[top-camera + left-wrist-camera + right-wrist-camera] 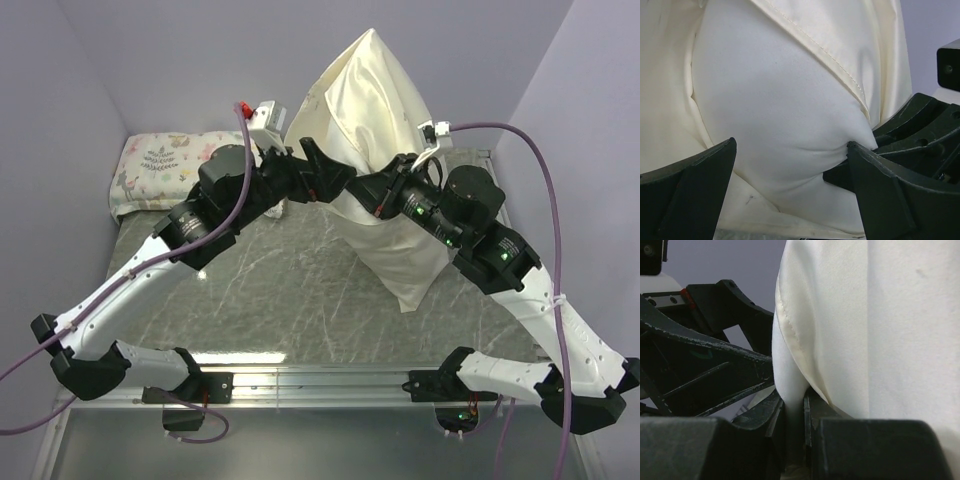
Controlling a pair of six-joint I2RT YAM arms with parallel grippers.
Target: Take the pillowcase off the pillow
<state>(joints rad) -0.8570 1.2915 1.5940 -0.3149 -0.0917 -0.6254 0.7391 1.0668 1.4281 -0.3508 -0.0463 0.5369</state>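
At mid tabletop point(290, 290), pillowcase point(360, 90) mostly on pillow point(780, 100) (one end bared); right hand point(795, 412) clamps pillow, left hand point(790, 145) apart.

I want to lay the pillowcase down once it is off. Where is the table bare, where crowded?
Bare: the front middle of the table, bordered by the left arm, the right arm and the hanging pillow; also a strip before the floral pillow, partly under the left arm. Crowded: back middle, where the arms meet the pillowcase.

table point(300, 300): grey marbled | floral pillow point(165, 170): far-left corner | pillowcase point(370, 100): lower end on it
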